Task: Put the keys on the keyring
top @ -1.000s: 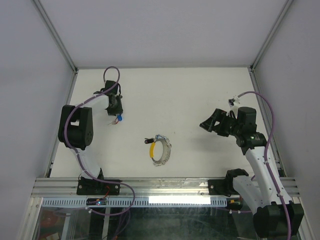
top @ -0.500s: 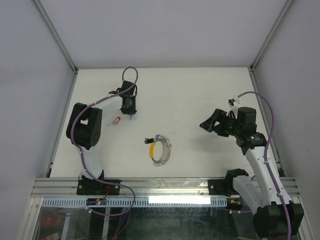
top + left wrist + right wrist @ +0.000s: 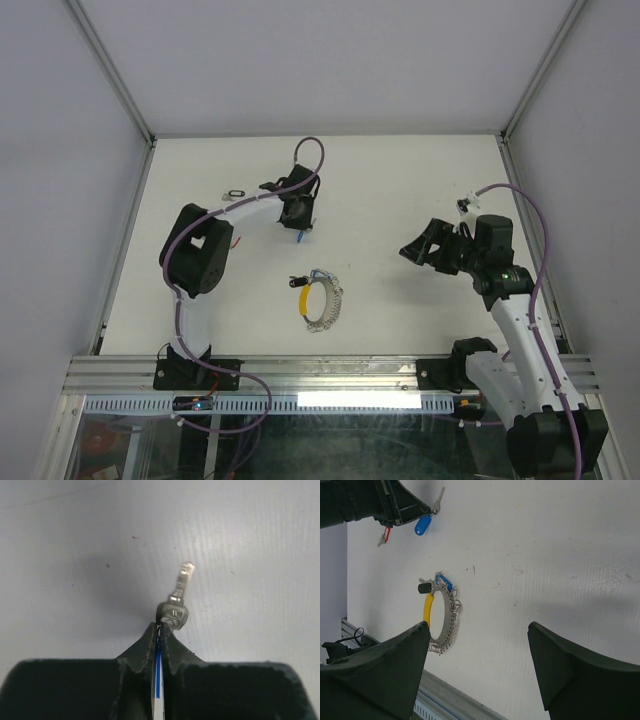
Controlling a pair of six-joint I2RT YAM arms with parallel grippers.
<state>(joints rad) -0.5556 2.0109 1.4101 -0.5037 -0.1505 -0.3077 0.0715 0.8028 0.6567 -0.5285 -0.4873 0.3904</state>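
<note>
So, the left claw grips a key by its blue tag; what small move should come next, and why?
Probably carry the key toward the keyring. The left claw is shut on the key's blue tag, its metal blade sticking out free, and the keyring lies on the table, apart from it. The right claw is open and empty.

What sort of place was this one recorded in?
Most likely a lab robot workcell, not a home: a white tabletop boxed in by plain panel walls and aluminium frame posts, with the left arm and right arm bolted to a metal rail at its near edge.
</note>
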